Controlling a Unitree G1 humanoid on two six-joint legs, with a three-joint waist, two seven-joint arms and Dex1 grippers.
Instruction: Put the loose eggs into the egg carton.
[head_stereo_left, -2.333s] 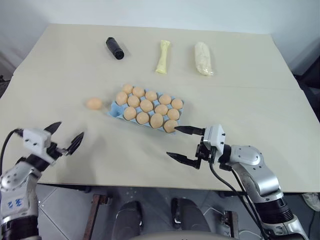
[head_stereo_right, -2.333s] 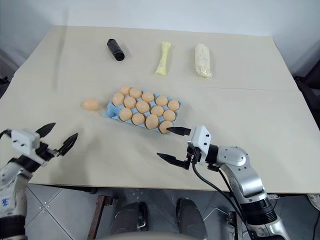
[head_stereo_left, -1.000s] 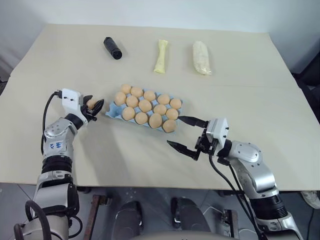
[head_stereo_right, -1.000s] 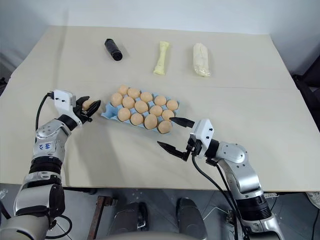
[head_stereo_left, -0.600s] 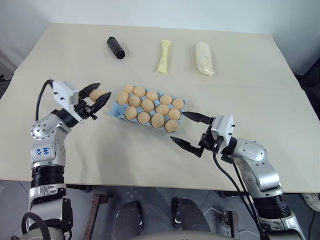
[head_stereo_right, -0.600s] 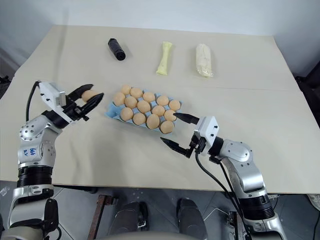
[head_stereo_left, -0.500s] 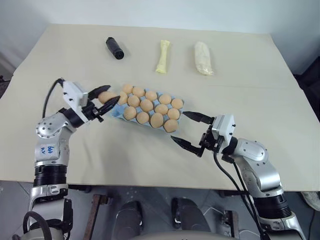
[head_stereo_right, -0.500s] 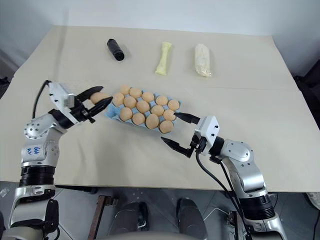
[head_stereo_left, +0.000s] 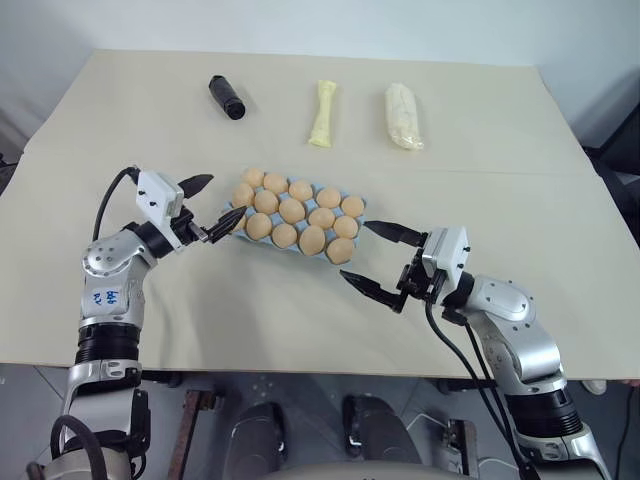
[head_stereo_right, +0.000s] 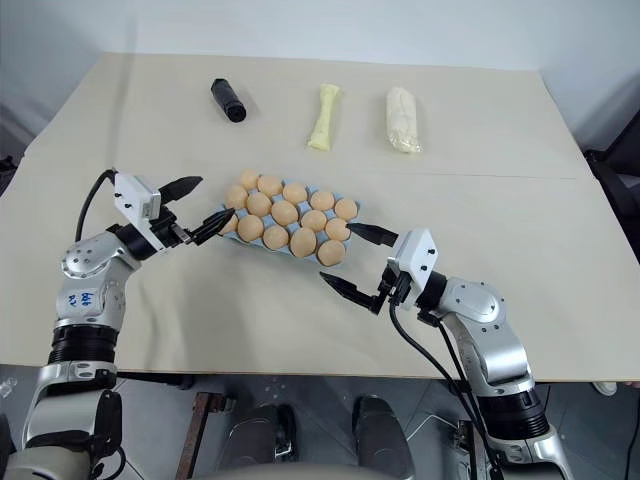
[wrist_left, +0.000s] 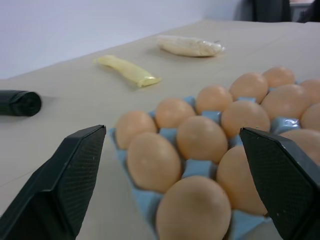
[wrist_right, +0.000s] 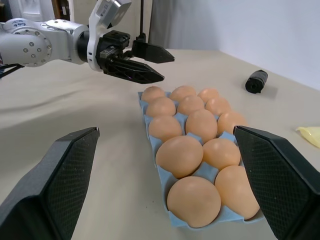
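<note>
the light blue moulded egg carton (head_stereo_left: 296, 219), a lidless tray of three rows of round cups, sits near the middle of the pale beige bench (head_stereo_left: 520, 160). its cups hold smooth orange-tan oval eggs (head_stereo_left: 292, 211), one to a cup. the carton's long side runs slantwise across the bench, from the robot's left and far end to its right and near end.

the left jaws (head_stereo_left: 212, 203) stand wide apart with nothing between them, at the carton's left end, the nearer black finger tip just beside the corner egg. in the left wrist view the carton's end eggs lie ahead between the two spread fingers (wrist_left: 65, 185).

the right jaws (head_stereo_left: 378, 260) are also spread wide and hold nothing, just off the carton's right end, apart from it.

a black cylinder (head_stereo_left: 228, 96), a slim pale yellow bag (head_stereo_left: 321, 113) and a fatter cream bag (head_stereo_left: 404, 102) lie well apart at the far side.
</note>
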